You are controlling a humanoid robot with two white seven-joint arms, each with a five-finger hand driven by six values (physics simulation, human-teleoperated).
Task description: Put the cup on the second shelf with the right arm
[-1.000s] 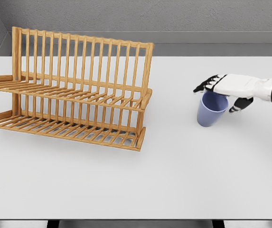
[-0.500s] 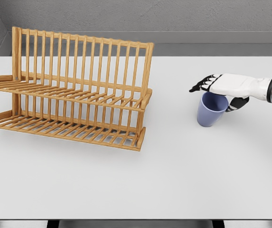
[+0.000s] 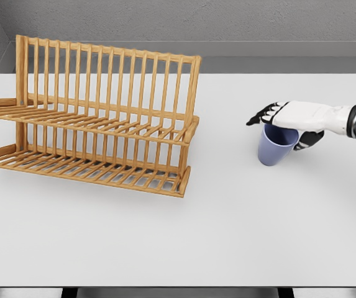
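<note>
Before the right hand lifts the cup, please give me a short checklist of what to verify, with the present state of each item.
1. Right hand at the cup: ok, it lies over the rim.
2. Fingers closed on the cup: cannot tell; the fingers reach past the rim and the thumb shows behind the cup.
3. Cup upright: ok, it stands upright on the table.
4. Table between cup and rack free: ok, nothing stands there.
5. Upper shelf free: ok, nothing lies on it.
6. Left arm out of the way: ok, it is not in view.
</note>
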